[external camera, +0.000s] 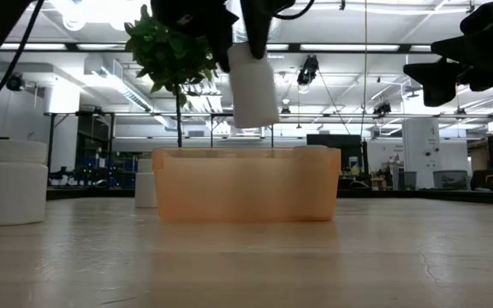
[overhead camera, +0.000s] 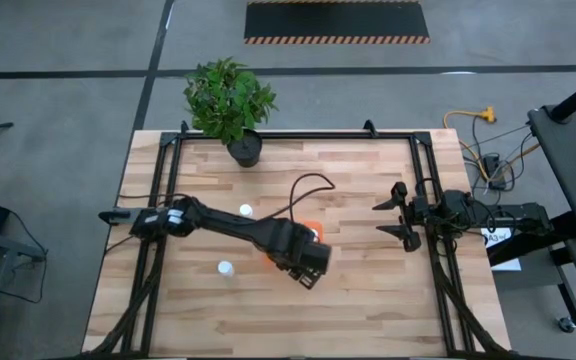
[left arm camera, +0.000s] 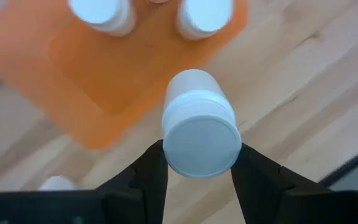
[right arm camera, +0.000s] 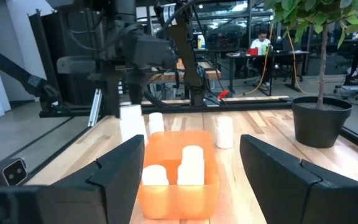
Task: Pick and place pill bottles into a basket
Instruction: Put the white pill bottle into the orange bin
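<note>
My left gripper [overhead camera: 308, 266] is shut on a white pill bottle [left arm camera: 199, 127] and holds it in the air by the near edge of the orange basket [overhead camera: 311, 231]. In the low view the bottle [external camera: 253, 85] hangs above the basket [external camera: 246, 184]. Three bottles [right arm camera: 155, 175] [right arm camera: 192, 163] stand upright in the basket [right arm camera: 179, 186]. Two more bottles [overhead camera: 245, 210] [overhead camera: 226, 268] stand on the table left of it. My right gripper [overhead camera: 400, 216] is open and empty, raised at the table's right side. My left gripper pinches the bottle's cap end [left arm camera: 168, 146] between its two fingers [left arm camera: 151, 180], one on each side. The fingers come from above, pointing down. The bottle hangs upright below them, cap up, lifted clear of the table and the basket.
A black pot [overhead camera: 245, 150] with a green plant stands at the table's far edge. A cable [overhead camera: 303, 190] runs over the table beside the basket. Black frame rails [overhead camera: 158, 200] [overhead camera: 438, 250] run along the left and right sides.
</note>
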### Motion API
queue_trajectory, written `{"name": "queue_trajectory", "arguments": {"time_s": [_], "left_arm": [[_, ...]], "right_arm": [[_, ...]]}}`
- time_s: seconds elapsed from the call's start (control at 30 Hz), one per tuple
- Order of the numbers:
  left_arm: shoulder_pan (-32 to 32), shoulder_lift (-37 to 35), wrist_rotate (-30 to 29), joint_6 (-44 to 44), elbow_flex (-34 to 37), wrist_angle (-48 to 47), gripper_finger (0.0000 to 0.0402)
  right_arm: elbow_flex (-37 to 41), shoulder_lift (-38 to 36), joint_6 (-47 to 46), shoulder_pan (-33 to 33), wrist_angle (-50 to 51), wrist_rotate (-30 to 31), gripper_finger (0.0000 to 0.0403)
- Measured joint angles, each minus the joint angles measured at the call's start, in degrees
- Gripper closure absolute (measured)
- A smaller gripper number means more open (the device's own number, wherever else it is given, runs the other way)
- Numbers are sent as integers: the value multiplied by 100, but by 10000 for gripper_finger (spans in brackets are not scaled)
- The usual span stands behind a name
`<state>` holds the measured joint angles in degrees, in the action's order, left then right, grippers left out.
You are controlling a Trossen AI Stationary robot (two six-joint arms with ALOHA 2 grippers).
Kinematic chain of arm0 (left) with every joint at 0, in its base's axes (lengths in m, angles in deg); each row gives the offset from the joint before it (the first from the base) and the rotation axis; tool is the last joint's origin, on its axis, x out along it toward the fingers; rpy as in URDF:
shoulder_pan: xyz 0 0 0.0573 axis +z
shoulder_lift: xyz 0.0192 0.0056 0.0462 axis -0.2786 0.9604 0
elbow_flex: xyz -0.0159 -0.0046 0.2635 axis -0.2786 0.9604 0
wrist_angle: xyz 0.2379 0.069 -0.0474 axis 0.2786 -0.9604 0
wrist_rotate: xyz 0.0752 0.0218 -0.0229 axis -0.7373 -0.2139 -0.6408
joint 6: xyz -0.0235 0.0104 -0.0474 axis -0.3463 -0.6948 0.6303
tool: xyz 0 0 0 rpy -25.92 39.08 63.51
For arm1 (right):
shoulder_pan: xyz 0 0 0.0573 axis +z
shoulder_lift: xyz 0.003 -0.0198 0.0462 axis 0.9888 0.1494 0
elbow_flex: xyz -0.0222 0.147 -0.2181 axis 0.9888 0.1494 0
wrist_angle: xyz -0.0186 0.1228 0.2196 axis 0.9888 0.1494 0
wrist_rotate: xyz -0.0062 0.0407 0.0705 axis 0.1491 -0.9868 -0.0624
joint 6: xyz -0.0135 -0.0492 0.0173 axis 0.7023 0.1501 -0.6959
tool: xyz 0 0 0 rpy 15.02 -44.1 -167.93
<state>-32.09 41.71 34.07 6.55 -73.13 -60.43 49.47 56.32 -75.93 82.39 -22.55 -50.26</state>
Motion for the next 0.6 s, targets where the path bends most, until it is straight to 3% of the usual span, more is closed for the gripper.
{"name": "queue_trajectory", "arguments": {"time_s": [0.27,0.6], "left_arm": [[129,-53,-7,-705,0,-192,267],[227,-57,-267,-924,28,-151,267]], "right_arm": [[0,4,0,0,0,1,156],[0,11,0,-1,2,2,149]]}}
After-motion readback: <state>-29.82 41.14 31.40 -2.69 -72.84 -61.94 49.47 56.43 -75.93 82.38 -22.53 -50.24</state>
